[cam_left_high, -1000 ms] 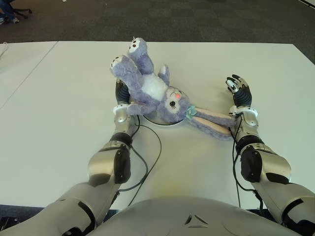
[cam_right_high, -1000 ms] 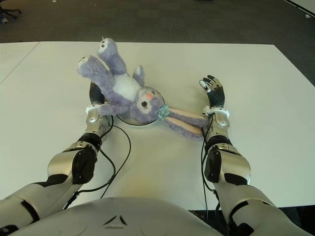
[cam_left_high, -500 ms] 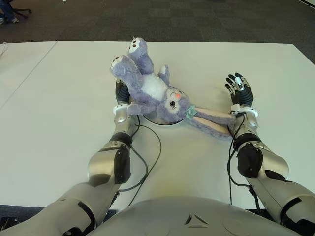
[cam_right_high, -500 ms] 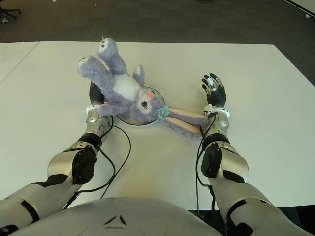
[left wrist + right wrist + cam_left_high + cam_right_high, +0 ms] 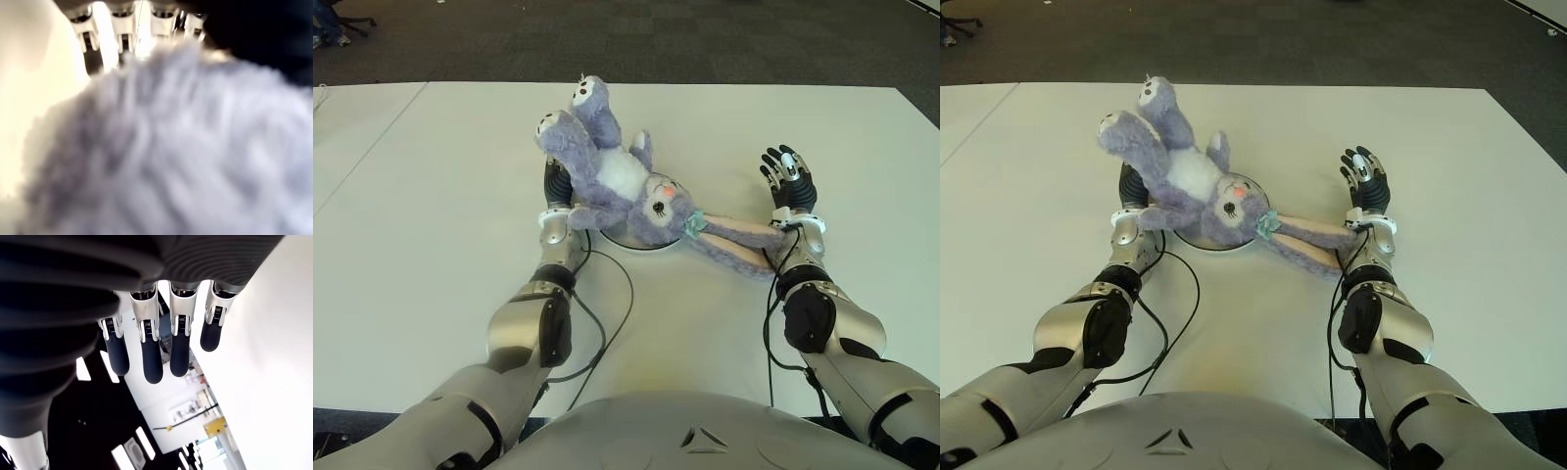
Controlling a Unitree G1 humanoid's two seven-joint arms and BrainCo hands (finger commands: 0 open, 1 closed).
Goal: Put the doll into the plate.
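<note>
Four dark-tipped fingers (image 5: pixel 151 357) of the right hand (image 5: pixel 788 181) stretch out straight and spread, gripping nothing; the palm faces inward beside the tips of the doll's long ears, with the wrist just past them. No writing or label can be read anywhere.

Left hand (image 5: pixel 553 186) sits under the doll (image 5: pixel 617 181), palm facing inward, at the plate's left edge; purple fur fills its wrist view, only the finger bases peek out above the fur, and whether the fingers close on the doll cannot be told. Its forearm runs straight back to the body, a black cable (image 5: pixel 607 313) looping from the wrist across the bench.

Purple and white, the plush rabbit lies on its back, head over the plate (image 5: pixel 641 240), face up with a pink nose and a teal bow (image 5: pixel 694 224) at the ear base. Its legs stick up and away toward the far side, the ears trailing across the white bench (image 5: pixel 431 196) toward the right wrist. Only a sliver of the plate's rim shows beneath the head.

Beyond the bench lies dark carpet (image 5: pixel 656 39).
</note>
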